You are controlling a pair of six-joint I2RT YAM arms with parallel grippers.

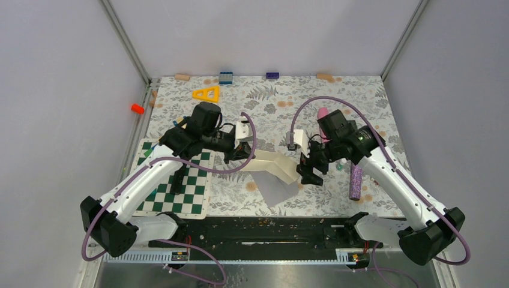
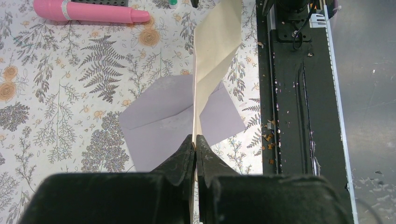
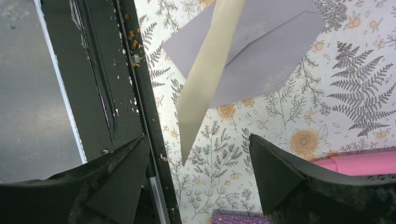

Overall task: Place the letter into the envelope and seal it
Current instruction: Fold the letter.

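Observation:
The tan letter (image 1: 273, 166) hangs above the table, held edge-on at its left end by my left gripper (image 1: 242, 157). In the left wrist view the fingers (image 2: 205, 156) are shut on the letter (image 2: 217, 44), which stretches away over the grey envelope (image 2: 159, 126). The envelope (image 1: 274, 189) lies flat on the floral cloth below the sheet. My right gripper (image 1: 310, 171) is at the letter's right end. Its jaws (image 3: 198, 139) stand wide open, and the letter's free corner (image 3: 205, 79) hangs between them, touching neither finger, above the envelope (image 3: 266, 60).
A chessboard mat (image 1: 180, 186) lies under the left arm. A pink cylinder (image 1: 323, 114) and a purple glitter tube (image 1: 356, 182) lie by the right arm. A black rail (image 1: 258, 231) runs along the near edge. A yellow triangle (image 1: 206, 93) and small blocks sit at the back.

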